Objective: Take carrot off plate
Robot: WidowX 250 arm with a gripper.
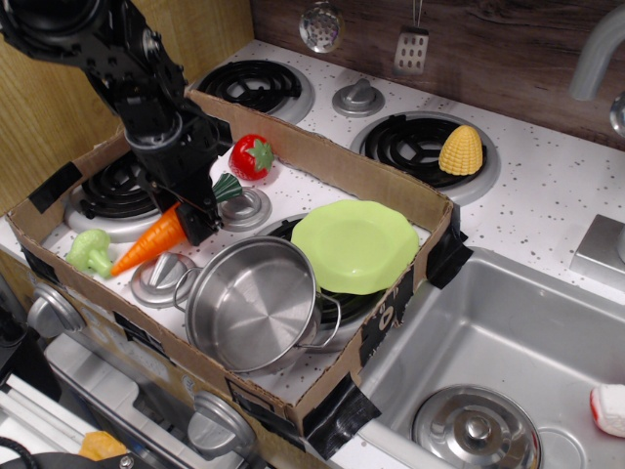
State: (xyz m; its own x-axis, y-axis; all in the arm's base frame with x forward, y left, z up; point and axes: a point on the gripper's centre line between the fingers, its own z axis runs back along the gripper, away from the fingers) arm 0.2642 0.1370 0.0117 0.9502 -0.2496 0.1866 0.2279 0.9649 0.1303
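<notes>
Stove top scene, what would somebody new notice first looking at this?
Probably the black gripper low at the left of the cardboard tray, with the bright orange carrot at its tip, slanting down toward the broccoli. Next, the empty lime-green plate in the middle and the shiny steel pot in front of it.

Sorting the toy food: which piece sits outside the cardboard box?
The yellow corn cob, lying on the back right burner. The carrot, tomato and broccoli are all inside the box.
</notes>
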